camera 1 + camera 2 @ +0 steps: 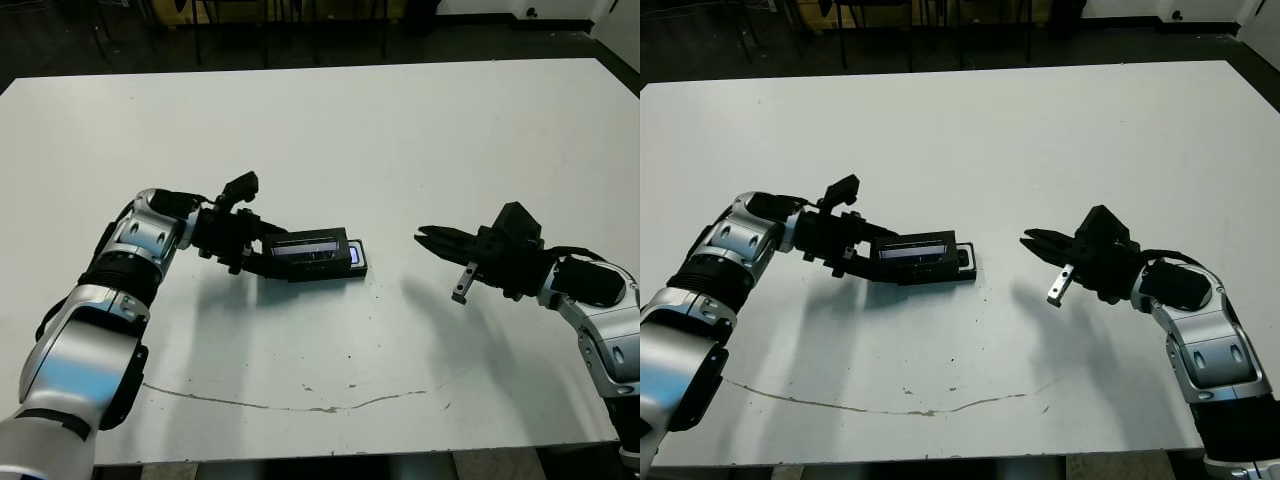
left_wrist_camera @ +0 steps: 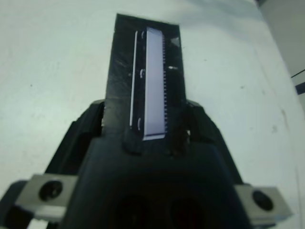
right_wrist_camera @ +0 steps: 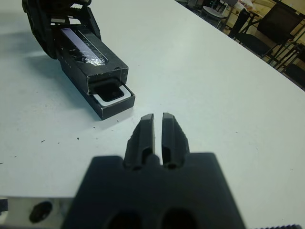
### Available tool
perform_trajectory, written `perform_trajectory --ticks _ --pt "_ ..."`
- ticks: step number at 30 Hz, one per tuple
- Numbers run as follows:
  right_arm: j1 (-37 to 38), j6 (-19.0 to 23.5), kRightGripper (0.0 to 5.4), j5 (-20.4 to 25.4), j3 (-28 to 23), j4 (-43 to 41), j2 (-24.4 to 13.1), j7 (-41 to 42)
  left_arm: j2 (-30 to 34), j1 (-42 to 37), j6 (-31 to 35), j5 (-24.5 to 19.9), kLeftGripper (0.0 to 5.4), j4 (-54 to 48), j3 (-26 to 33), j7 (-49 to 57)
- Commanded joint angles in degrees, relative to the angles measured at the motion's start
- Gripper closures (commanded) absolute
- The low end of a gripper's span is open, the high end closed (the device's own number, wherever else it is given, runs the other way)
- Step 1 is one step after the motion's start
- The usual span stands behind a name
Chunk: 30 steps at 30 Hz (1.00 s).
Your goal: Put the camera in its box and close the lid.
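The lid (image 1: 305, 248), black with a shiny grey panel, lies over most of the box (image 3: 115, 106) left of the table's middle. My left gripper (image 1: 262, 252) is shut on the lid's left end, one finger (image 2: 202, 121) on each side. The box's right end sticks out from under the lid and shows the camera's white rim. In that opening lies the camera (image 3: 110, 92), with a bluish glint (image 1: 354, 254) on it. My right gripper (image 1: 425, 236) hovers a short way to the right of the box, shut on nothing, its fingertips (image 3: 164, 119) pointing at the box's open end.
The white table (image 1: 350, 130) stretches wide behind and between the arms. A thin dark crack line (image 1: 300, 405) runs along its surface near the front edge. Dark chairs and floor lie beyond the far edge.
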Motion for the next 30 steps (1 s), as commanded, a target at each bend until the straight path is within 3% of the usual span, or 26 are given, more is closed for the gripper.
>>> perform_trajectory --ticks 1,9,30 --pt "0.87 0.38 5.40 -0.80 0.15 -0.24 -0.74 -0.37 -1.38 2.57 -0.27 4.24 2.54 2.64 -3.50 2.58" --pt "1.27 1.97 5.40 -0.82 0.14 -1.45 -0.89 -0.95 -4.16 3.09 -2.51 6.60 2.54 6.54 -6.11 7.67" --pt "0.94 -0.82 5.40 -0.31 -0.04 0.88 -0.25 -0.48 -11.15 -2.92 1.50 6.57 2.54 8.34 -8.23 5.91"
